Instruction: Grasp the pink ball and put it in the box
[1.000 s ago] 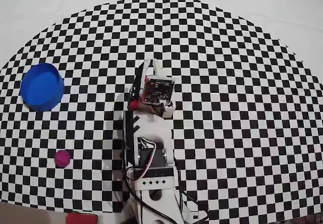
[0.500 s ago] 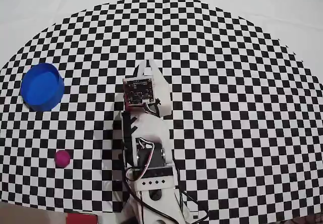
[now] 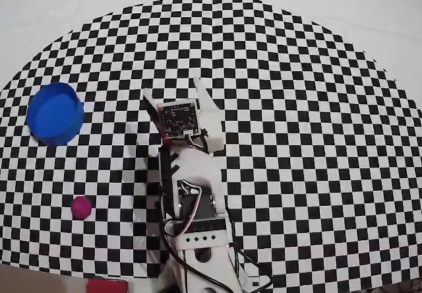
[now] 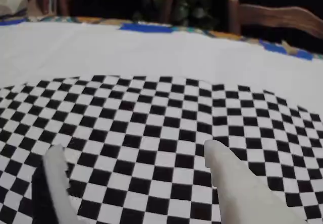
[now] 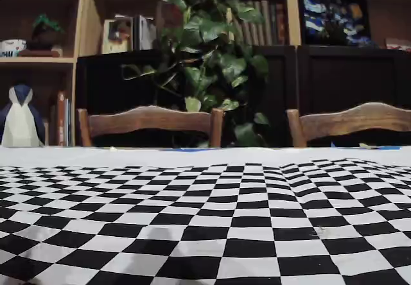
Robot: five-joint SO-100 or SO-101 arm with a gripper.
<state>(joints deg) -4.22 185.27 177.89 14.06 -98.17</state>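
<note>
White five-joint robot arm [image 3: 194, 194] folded near the bottom edge of the overhead view, two-finger white gripper [image 3: 173, 94] pointing toward the top, jaws parted and empty, white fingertips [image 4: 222, 158] spread in the wrist view

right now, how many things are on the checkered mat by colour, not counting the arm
blue: 1, the round blue box, at the left in the overhead view
pink: 1, the pink ball, nearer the bottom edge than the box in the same view
total: 2
Neither shows in the wrist view or the fixed view. The gripper is open and empty.
</note>
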